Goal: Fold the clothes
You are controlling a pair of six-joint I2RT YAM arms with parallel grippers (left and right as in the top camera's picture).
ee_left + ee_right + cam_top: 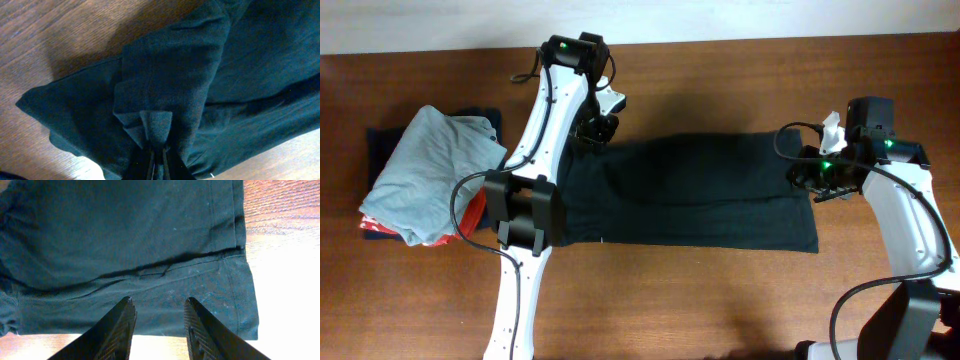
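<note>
The clothes (690, 190), a black T-shirt, lie spread in a long band across the middle of the table. At the shirt's upper left corner my left gripper (597, 130) is shut on a bunched fold of it. The left wrist view shows that fold of the clothes (165, 80) pinched between the near-closed fingers of the left gripper (157, 152). My right gripper (800, 178) hovers at the shirt's right edge. In the right wrist view the right gripper (160, 305) stands open over the hem of the clothes (150, 240), with nothing between its fingers.
A pile of other garments lies at the table's left: a light grey-blue one (425, 170) on top, orange-red (470, 215) and navy (380, 145) ones beneath. The left arm (525, 215) reaches over the shirt's left end. Bare wood (700, 300) lies in front.
</note>
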